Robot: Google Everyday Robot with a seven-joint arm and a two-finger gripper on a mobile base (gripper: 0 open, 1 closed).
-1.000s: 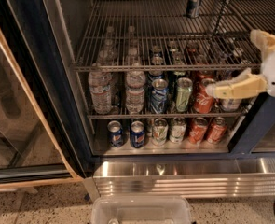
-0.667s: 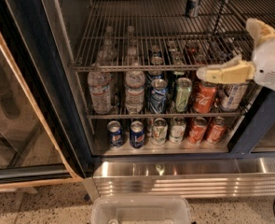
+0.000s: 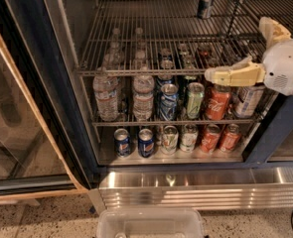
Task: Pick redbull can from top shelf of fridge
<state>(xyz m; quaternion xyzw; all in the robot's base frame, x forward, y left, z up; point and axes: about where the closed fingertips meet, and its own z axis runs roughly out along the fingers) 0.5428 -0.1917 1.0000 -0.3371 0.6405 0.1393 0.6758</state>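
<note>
Gripper (image 3: 235,48): two cream fingers (image 3: 233,75) spread wide apart, nothing held btwn them. One finger points left and lies, in view, along the front edge of the desk (image 3: 151,33), near its front-right corner. The other finger points up, over the desk's right edge. Behind them a rounded white wrist (image 3: 285,66) enters from the right side of the frame.

The desk is the top wire rack of the fridge (image 3: 61,88), a grid of thin silvery wires across the full width. The redbull can (image 3: 206,1) stands upright at the desk's back edge, right of centre. It is tall, slim, dark blue and silver, w/ its top cut off by the frame. It is well apart from the fingers.

Under the desk, a middle rack: water bottles (image 3: 106,95) toward the left, then a blue can (image 3: 168,101), a green can (image 3: 194,99), a red can (image 3: 218,102) and a silver can (image 3: 248,100). The left-pointing finger crosses just above the red can's top in view.

Lowest rack: two blue Pepsi cans (image 3: 134,142), two silver cans (image 3: 179,138), two red-orange cans (image 3: 219,137).

Fridge frame is dark blue-black. Glass door (image 3: 17,113) stands at left. Ribbed steel base panel (image 3: 195,195) runs below. A clear plastic bin (image 3: 151,224) sits at bottom centre, on a speckled floor (image 3: 46,222).
</note>
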